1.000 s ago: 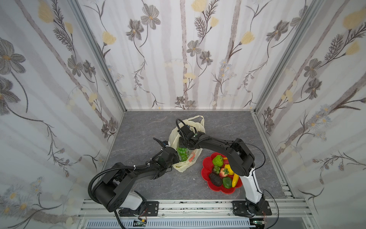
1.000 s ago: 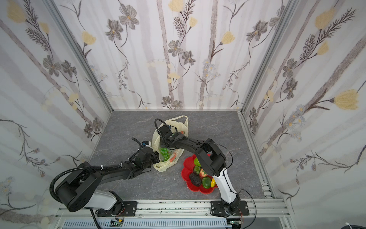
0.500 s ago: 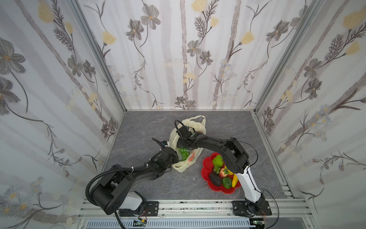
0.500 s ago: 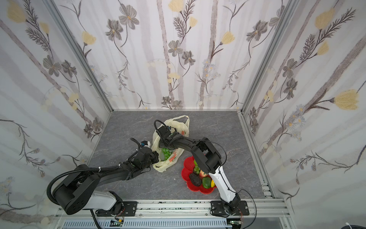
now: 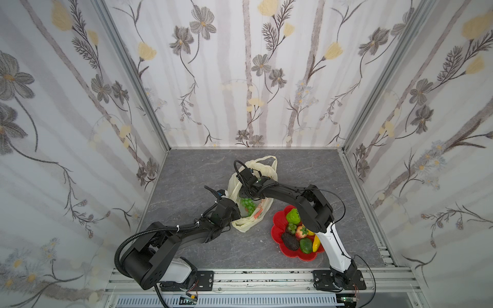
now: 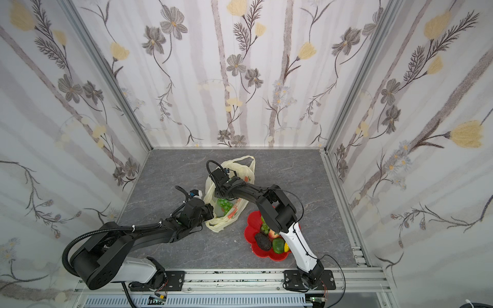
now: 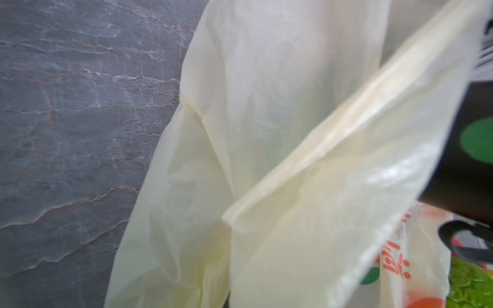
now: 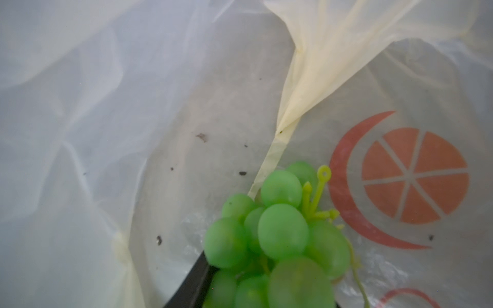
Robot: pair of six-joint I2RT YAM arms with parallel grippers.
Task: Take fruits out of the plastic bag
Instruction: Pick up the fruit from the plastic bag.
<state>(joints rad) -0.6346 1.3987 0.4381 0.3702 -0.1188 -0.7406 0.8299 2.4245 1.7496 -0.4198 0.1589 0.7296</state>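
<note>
Yellow plastic bag (image 5: 249, 225) lies mid surface (image 5: 200, 170), rim apparently pinched by the fully closed left end effector (image 5: 235, 212). Inside, the right end effector (image 5: 247, 198) surrounds the grape bunch (image 8: 277, 234); grip can't be confirmed. Best bet: close on grapes w/o snagging film, lift straight up.

Right claw (image 5: 246, 194) tips hidden inside plastic bag (image 5: 246, 225), grape bunch (image 8: 277, 240) blurred, cut off

The right hand (image 5: 248, 194) has slid deeper into the plastic bag (image 5: 248, 225) (a small shift), onto the grape bunch (image 5: 247, 204).
</note>
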